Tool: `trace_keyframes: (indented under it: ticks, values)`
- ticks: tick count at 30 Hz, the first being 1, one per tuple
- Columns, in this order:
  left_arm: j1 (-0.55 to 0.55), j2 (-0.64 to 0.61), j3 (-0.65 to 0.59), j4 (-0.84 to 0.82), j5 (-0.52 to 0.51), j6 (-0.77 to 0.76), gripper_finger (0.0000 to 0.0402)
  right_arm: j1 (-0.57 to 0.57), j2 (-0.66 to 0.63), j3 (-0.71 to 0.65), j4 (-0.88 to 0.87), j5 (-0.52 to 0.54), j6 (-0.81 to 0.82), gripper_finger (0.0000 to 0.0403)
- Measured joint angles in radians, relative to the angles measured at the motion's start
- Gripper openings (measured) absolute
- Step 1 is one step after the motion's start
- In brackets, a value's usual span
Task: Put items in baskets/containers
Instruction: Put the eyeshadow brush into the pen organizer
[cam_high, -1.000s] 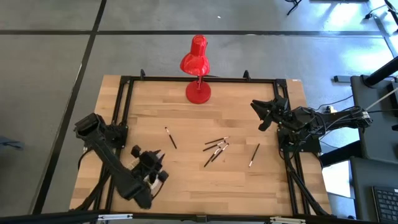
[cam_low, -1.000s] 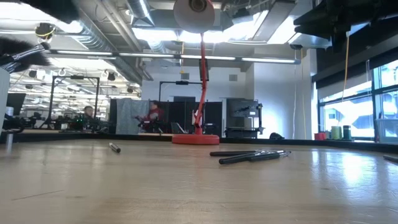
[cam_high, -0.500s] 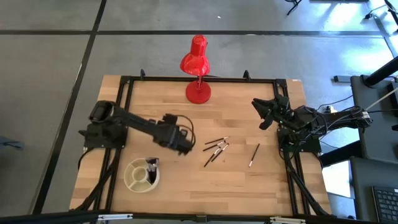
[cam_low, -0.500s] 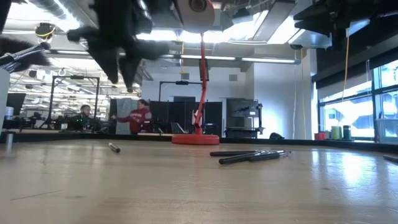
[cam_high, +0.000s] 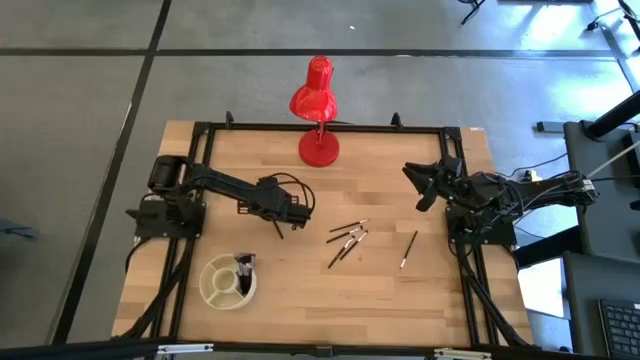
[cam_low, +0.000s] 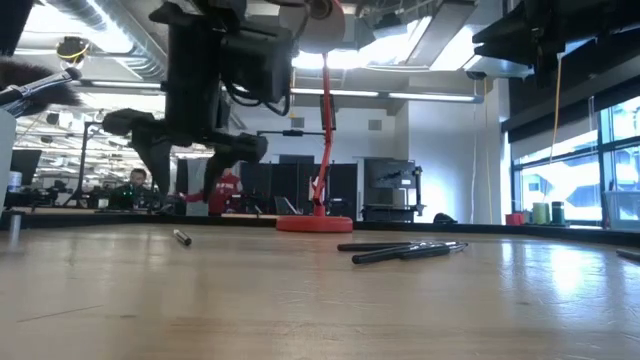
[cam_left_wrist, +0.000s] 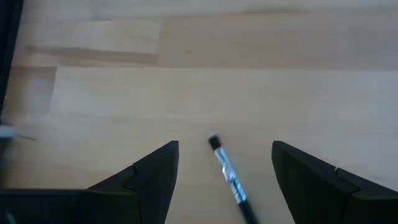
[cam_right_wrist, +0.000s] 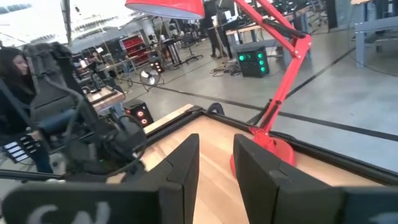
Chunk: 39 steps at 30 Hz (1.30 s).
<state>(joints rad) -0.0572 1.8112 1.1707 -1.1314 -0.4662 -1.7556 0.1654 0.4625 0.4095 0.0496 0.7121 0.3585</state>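
Since half a second ago we can see the left gripper (cam_high: 282, 222) has dropped down over the lone brush (cam_high: 279, 230) left of the middle, fingers (cam_left_wrist: 146, 180) spread wide with that brush (cam_left_wrist: 229, 177) lying on the table between them, untouched. The dish (cam_high: 226, 282) sits at the near left with a few brushes (cam_high: 243, 266) poking up in a compartment. A loose bunch of brushes (cam_high: 347, 239) lies mid-table, one more brush (cam_high: 408, 249) off to its right. The right gripper (cam_high: 418, 186) waits at the right edge, fingers (cam_right_wrist: 180, 171) a little apart, holding nothing. The red lamp (cam_high: 318, 110) stands at the far edge.
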Motion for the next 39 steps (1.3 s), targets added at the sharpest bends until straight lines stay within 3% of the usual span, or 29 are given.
trace_keyframes:
  ticks: [10,17,30,36,39]
  values:
    - [0.017,0.018,-0.134,0.141,0.066,-0.067,0.0214,0.0,0.0,0.0,0.043,0.0,-0.031,0.01]
    - [0.023,0.013,-0.186,0.217,0.024,-0.092,0.0171,0.0,0.0,0.0,0.062,0.001,-0.054,0.01]
    - [0.014,0.013,-0.201,0.276,0.019,-0.022,0.003,0.0,0.0,0.0,0.074,0.001,-0.071,0.01]
    - [0.013,-0.019,-0.178,0.21,0.014,0.07,0.0009,0.0,0.0,0.0,0.073,0.001,-0.076,0.01]
    - [-0.021,-0.084,-0.089,0.056,-0.091,0.08,0.001,0.0,0.0,0.0,0.073,0.002,-0.079,0.01]
